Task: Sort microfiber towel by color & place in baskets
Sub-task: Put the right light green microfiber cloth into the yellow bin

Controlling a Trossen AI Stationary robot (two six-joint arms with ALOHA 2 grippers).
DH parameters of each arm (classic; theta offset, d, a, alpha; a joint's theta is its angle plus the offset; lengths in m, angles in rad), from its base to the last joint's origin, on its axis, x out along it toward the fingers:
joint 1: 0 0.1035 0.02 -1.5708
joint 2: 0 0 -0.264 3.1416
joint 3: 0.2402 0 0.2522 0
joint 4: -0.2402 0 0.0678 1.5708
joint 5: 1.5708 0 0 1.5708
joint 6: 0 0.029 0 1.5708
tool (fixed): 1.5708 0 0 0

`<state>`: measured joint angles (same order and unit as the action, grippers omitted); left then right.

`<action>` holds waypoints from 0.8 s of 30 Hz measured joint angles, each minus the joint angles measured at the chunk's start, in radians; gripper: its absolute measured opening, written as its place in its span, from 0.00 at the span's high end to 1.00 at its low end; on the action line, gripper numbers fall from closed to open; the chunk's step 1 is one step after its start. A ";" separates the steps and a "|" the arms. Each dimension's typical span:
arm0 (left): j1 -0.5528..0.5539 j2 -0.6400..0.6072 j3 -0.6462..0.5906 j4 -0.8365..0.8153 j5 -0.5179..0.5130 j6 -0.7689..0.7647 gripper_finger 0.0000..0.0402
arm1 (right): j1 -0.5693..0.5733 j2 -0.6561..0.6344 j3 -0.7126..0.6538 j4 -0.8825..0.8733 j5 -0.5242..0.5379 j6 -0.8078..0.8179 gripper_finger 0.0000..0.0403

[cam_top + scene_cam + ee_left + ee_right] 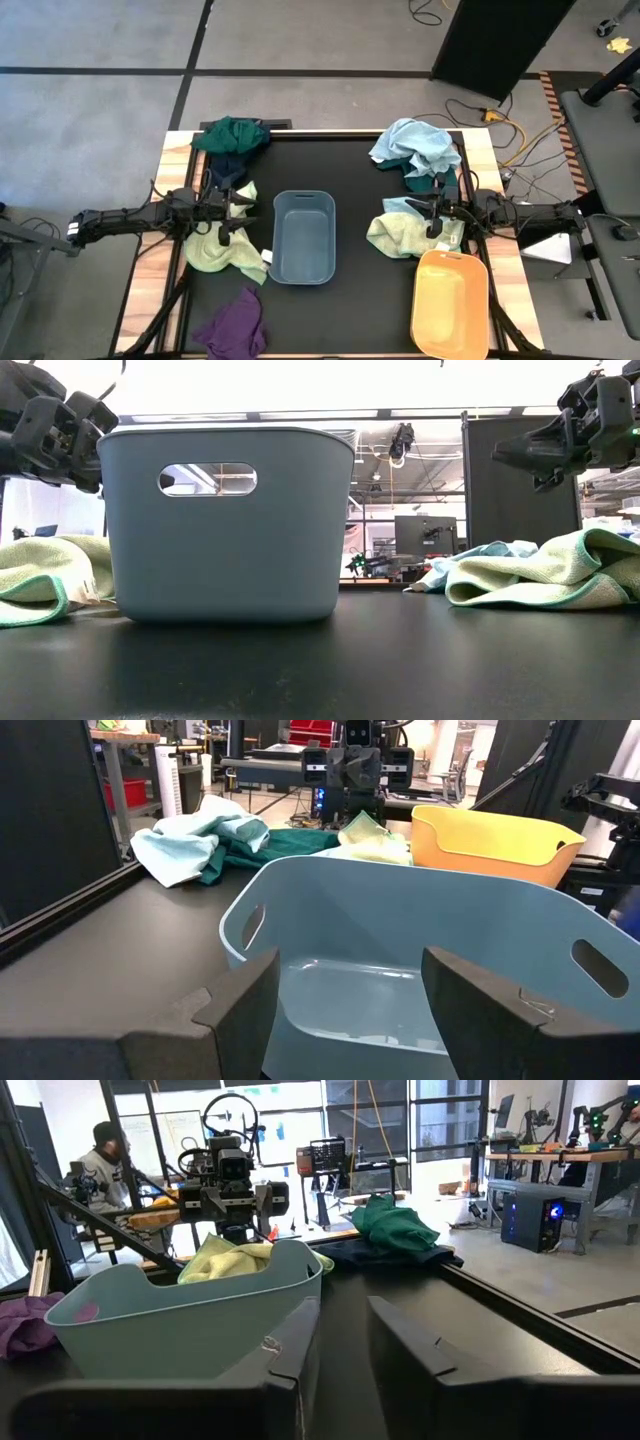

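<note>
Overhead, the left end effector [238, 212] hovered over a pale yellow-green towel [218, 252] just beside the grey-blue basket [303, 238], which stood empty mid-bench; the right end effector [436, 215] hung above a second pale towel [405, 234] beside the yellow-orange basket [450, 302]. A purple towel [233, 325] lay near the front edge of the bench [350, 160]; green and navy cloths [230, 142] and a light-blue heap [415, 145] lay at the back.

At bench level, both arms rode well clear of the cloths.

The left wrist camera showed its fingers [240, 1005] released, spread wide.

The right wrist camera showed its fingers [295, 1350] parted only narrowly, holding nothing.

A clean pick would likely call for a straight descent onto a raised fold, pinching one towel only, then lifting clear of the basket rim.
</note>
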<state>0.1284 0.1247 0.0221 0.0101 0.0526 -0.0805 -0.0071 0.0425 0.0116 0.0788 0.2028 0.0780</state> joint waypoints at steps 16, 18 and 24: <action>0.000 0.000 0.000 -0.001 0.000 0.000 0.43 | -0.001 0.042 0.000 0.042 0.309 0.471 0.85; 0.000 0.000 0.000 -0.002 0.000 0.000 0.43 | 0.000 0.067 0.000 0.120 0.340 0.439 0.85; 0.000 0.000 0.000 -0.002 0.000 0.000 0.43 | 0.000 0.343 0.160 0.135 0.334 0.368 0.86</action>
<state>0.1280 0.1246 0.0223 0.0078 0.0525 -0.0803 -0.0071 0.3855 0.1715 0.2141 0.5369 0.4460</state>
